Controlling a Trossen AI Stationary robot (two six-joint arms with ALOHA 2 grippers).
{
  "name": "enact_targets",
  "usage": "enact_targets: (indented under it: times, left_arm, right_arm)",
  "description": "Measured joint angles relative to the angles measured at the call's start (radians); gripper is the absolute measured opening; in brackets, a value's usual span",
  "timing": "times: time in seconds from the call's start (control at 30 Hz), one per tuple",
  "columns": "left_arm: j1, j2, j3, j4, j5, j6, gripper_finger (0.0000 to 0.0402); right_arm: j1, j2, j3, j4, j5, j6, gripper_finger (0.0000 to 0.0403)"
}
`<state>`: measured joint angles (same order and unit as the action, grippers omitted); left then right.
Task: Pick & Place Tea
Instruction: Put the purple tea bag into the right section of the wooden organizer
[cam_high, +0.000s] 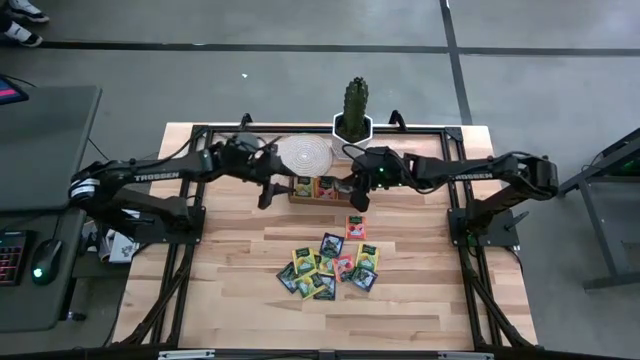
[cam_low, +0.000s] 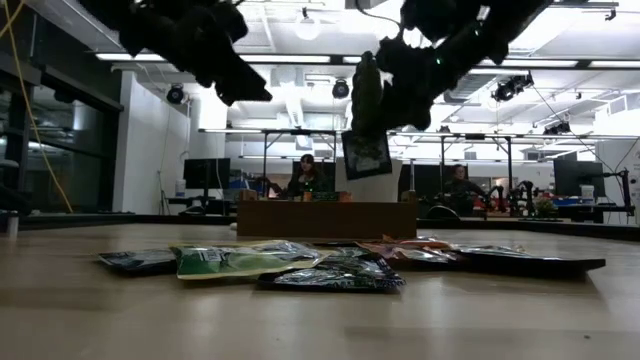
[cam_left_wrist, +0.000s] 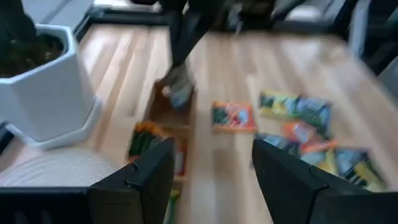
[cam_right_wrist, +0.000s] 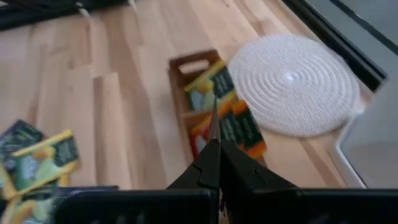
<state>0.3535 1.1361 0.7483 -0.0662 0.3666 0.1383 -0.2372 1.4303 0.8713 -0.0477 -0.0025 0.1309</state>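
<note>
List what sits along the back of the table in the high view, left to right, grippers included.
left gripper, open → white woven mat → wooden tray → potted cactus, behind the row → right gripper, shut on a tea packet.

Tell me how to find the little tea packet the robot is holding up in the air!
Start at the white pot with the cactus at the table's far edge, then look just in front of it to the wooden tray. Over the tray's right end the right gripper is shut on a tea packet. It is the only packet hanging in the air; the others lie in the tray or on the table.
</note>
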Motion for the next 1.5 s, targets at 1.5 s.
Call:
enact_targets:
  times: [1.5]
  left_arm:
    - [0.0,-0.07,-0.21,0.362,0.042,-0.234,0.0211]
  right_arm:
    - [-0.083,-0.002,-0.071,0.011,-0.1,-0.036,0.0091]
